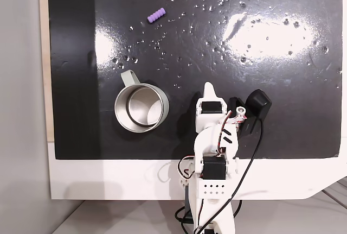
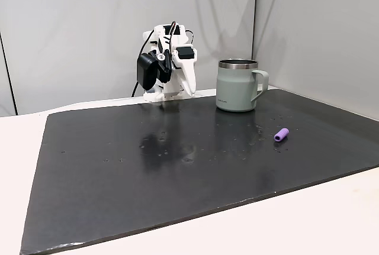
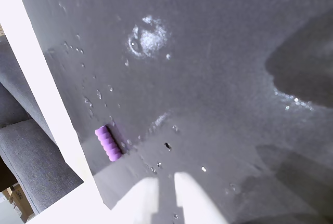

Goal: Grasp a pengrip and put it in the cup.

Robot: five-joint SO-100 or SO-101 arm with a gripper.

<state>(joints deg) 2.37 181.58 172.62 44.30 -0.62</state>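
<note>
The pengrip point(image 1: 156, 15), a small light-purple ribbed cylinder, lies on the black mat near its far edge in a fixed view. It also lies right of the cup in a fixed view point(image 2: 281, 134) and at lower left in the wrist view point(image 3: 108, 142). The cup point(image 1: 141, 107), a pale grey mug with a shiny metal inside and a looped handle, stands upright point(image 2: 237, 86) with nothing visible inside. My gripper point(image 1: 209, 87) is low over the mat in front of the arm's base, right of the cup and far from the pengrip. Its fingers point(image 3: 190, 195) are close together with nothing between them.
The black mat point(image 1: 271, 82) covers a white table point(image 1: 108, 179) and carries scattered droplets and glare. A black camera point(image 1: 258, 103) and cables hang off the arm. Grey walls stand behind in a fixed view point(image 2: 71, 30). Grey upholstery point(image 3: 26, 151) lies beyond the mat's edge.
</note>
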